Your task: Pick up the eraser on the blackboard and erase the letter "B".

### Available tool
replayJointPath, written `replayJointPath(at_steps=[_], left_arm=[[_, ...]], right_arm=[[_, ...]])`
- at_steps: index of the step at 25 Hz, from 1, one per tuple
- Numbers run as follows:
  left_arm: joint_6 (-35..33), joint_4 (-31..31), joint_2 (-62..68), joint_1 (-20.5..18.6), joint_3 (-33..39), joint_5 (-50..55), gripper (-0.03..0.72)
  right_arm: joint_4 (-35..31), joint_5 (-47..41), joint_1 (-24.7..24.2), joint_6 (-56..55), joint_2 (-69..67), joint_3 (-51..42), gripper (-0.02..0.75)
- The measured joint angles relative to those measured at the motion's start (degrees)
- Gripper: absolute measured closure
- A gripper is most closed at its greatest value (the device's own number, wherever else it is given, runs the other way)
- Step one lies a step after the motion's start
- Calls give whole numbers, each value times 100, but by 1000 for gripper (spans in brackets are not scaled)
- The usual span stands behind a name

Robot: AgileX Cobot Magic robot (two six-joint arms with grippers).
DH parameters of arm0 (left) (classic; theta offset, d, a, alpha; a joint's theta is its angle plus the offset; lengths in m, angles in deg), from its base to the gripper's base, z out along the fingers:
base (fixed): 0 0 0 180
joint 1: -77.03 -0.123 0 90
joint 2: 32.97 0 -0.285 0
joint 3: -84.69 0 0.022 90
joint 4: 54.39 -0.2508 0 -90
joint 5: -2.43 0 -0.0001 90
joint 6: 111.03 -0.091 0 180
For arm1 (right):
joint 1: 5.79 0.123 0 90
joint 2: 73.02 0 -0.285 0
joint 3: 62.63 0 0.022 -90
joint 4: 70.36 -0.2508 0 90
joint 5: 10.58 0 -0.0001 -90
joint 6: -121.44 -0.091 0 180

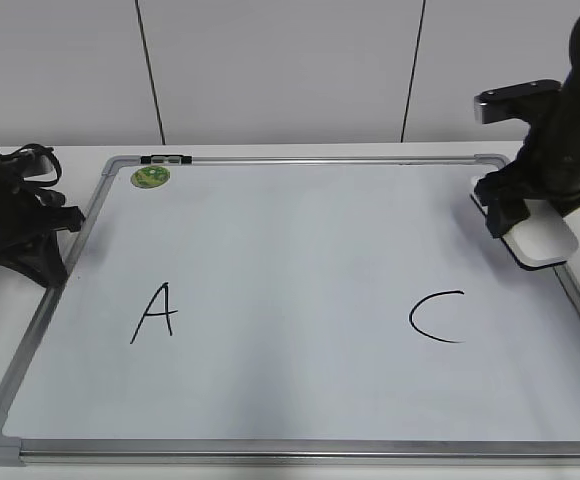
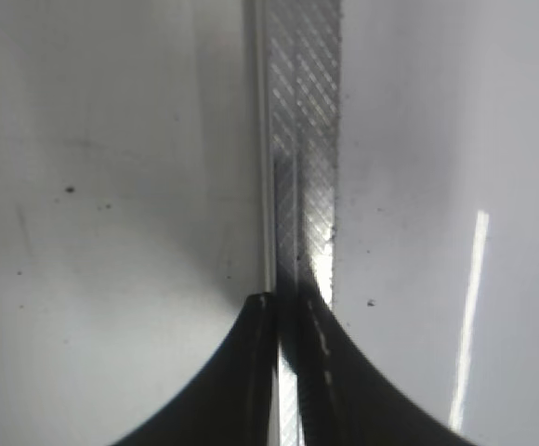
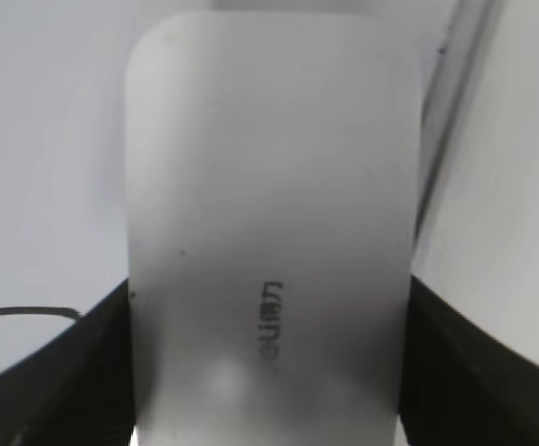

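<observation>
**Right now: right gripper clamps the eraser at the board's right edge**

Over on the right side of the exterior view, the right gripper (image 1: 515, 212) has its jaws pressed against both long sides of the eraser (image 1: 542, 241), a white rounded block with a thin black underside showing. It sits at the right edge of the blackboard (image 1: 300, 230), beside the grey frame, above the letter "C" (image 1: 436, 316). Whether it touches the surface or is raised slightly off it cannot be told. From the right wrist view, the eraser (image 3: 269, 251) fills the middle of the picture, a small grey marking on its top, with a dark finger (image 3: 60, 381) tight against each flank.

On the board, the letter "A" (image 1: 156, 312) is written at lower left and "C" at lower right; the stretch between them is bare white. A round green sticker (image 1: 151, 177) sits near the top left corner.

The left gripper (image 1: 32, 262) rests at the board's left frame. Its wrist view shows the two fingers (image 2: 242, 372) drawn together into a narrow slit directly over the grey metal frame (image 2: 305, 139), nothing between them.
</observation>
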Motion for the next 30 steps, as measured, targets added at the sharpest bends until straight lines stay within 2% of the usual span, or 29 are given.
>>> replayJointPath(at_steps=[5,24,30], left_arm=[[0,0,0,0,0,0,642],[0,0,0,0,0,0,642],[0,0,0,0,0,0,642]], right_arm=[[0,37,-394,-197,0,-13,202],[-7,309,-448,-1086,-616,-22,202],[390,309,-459,-1381,-659,-22,195]])
